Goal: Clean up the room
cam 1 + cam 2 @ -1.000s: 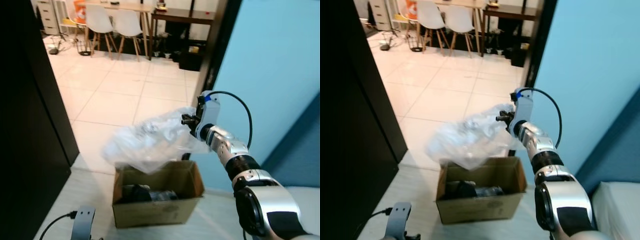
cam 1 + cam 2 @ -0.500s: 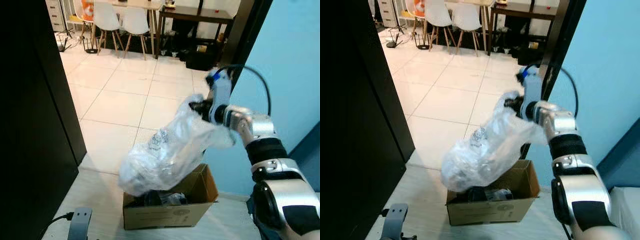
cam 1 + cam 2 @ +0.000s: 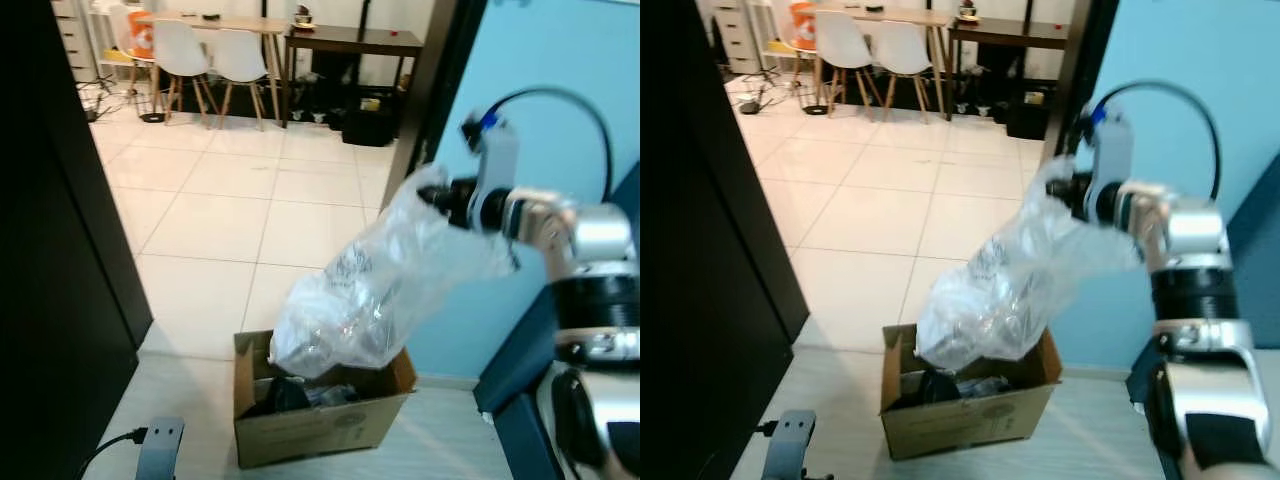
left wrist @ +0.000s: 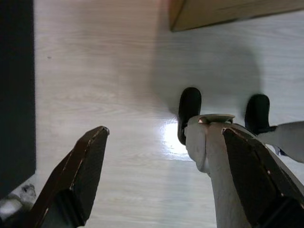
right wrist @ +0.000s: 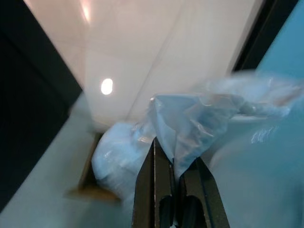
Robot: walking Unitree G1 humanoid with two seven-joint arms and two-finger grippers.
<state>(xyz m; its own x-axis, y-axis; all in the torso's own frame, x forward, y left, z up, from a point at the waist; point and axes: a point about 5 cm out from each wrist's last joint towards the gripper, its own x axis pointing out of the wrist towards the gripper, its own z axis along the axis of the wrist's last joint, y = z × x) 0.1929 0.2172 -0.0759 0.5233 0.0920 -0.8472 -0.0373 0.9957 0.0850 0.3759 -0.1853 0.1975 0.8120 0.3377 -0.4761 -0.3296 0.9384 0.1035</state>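
plastic bag [image 3: 380,285]: clear, crumpled, hanging slantwise, lower end above the cardboard box [image 3: 322,415]
right gripper [image 5: 173,173]: raised beside the blue wall [image 3: 560,110], fingers closed on the bag's top corner
left gripper [image 4: 161,156]: low over the pale wood floor [image 4: 109,85], fingers spread apart, holding nothing
box: open-topped, on floor by doorway

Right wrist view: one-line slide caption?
Right hand shut on clear plastic bag, its lower end hanging over the open cardboard box.
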